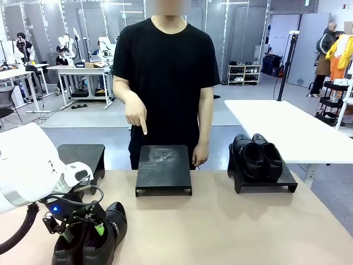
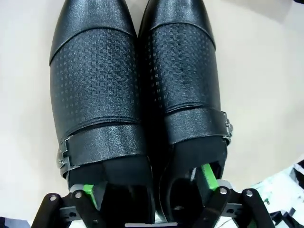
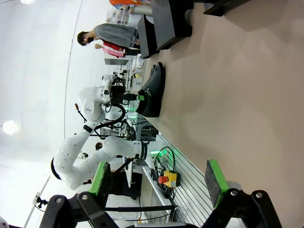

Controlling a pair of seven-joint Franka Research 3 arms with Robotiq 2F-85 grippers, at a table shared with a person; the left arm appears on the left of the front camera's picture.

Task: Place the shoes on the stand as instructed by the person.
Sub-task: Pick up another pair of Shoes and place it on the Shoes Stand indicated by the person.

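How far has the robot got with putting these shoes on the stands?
Done: one pair of shoes sits on the right stand. In hand: the left gripper has a finger down inside each shoe of the second pair, which lies on the table. Left: carry it to the middle stand, where the person's hand points.

Middle stand (image 1: pixel 164 168) sits on the table (image 1: pixel 231 232), person (image 1: pixel 165 72) right behind it. Right of it: right stand (image 1: pixel 267 185) with 1 pair of shoes (image 1: pixel 256 156) on top. Left of it: left stand (image 1: pixel 81 154). Other pair (image 1: pixel 115 223) lies nearer, front-left.
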